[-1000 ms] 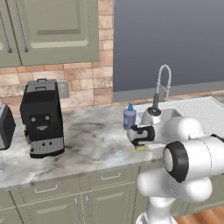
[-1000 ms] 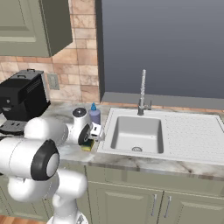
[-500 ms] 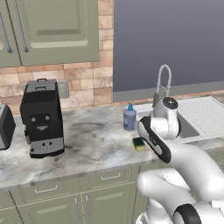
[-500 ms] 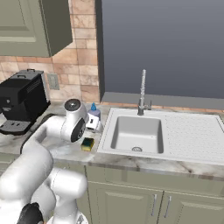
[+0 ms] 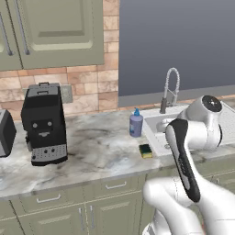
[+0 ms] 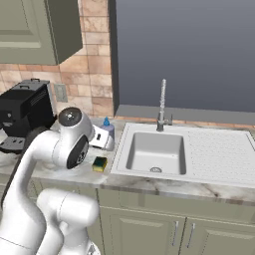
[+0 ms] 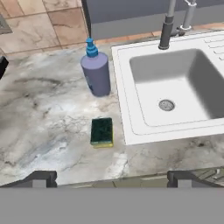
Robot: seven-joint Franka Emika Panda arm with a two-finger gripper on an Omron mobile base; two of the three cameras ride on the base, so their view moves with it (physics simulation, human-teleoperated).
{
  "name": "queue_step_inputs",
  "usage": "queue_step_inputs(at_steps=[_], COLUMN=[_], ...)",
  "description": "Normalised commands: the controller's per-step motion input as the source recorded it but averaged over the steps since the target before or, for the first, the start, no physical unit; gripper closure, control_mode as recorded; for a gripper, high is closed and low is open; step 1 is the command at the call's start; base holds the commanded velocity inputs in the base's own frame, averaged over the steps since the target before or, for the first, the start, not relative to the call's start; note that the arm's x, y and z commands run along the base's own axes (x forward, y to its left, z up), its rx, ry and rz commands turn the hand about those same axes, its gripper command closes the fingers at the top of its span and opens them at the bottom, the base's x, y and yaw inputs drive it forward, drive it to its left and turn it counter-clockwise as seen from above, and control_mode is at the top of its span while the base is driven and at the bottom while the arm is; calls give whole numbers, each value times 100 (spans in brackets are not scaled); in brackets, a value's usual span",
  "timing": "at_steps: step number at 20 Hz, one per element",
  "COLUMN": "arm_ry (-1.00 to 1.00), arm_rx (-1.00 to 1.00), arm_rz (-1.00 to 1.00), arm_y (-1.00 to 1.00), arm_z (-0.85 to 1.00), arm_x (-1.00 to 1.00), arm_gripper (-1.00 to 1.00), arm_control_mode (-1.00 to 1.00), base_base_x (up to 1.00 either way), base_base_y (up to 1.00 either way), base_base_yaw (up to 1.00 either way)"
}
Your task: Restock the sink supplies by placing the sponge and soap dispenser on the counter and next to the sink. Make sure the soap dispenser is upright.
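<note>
A: Where do the task's things lie?

B: The soap point(image 7: 97, 72) stands upright on the counter point(image 7: 43, 118), just beside the left rim of the sink point(image 7: 175, 87), with its blue pump on top. The sponge point(image 7: 102, 131) lies flat, green side up, on the counter in front of the soap and also just beside the sink's rim. The two are near each other but apart. The left base view agrees: the soap point(image 5: 136, 123) is by the basin corner, and the sponge point(image 5: 146, 150) is nearer the counter's front edge.

A: And the gripper?

B: Its two dark fingertips point(image 7: 41, 178) stand far apart at the bottom of the hand view, with nothing between them. So it is spread and empty, looking down on the counter from above and well clear of both things. In the base views the arm's white links cover the hand.

A: Which step is this, then?

B: By the look of it, the placing is done. Both supplies sit next to the sink point(image 6: 154, 152), and the bottle is not tilted.

A: What does the next move call for?

B: Probably little: a retreat that stays clear of the soap point(image 6: 106, 128), since a brush from a link could tip it. The sponge point(image 6: 100, 163) is less at risk.
</note>
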Motion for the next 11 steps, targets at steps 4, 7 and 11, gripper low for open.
queue_step_inputs(at_steps=[4, 7, 11], arm_ry=[-5, 0, 0], arm_rx=[0, 0, 0], arm_rz=[-1, -7, 0], arm_y=[-2, 15, 0], arm_z=[100, 59, 0], arm_x=[-92, -60, -3], arm_gripper=[-100, -100, -100], arm_control_mode=[-100, -100, -100], base_base_x=[0, 0, 0], base_base_y=[0, 0, 0], base_base_yaw=[0, 0, 0])
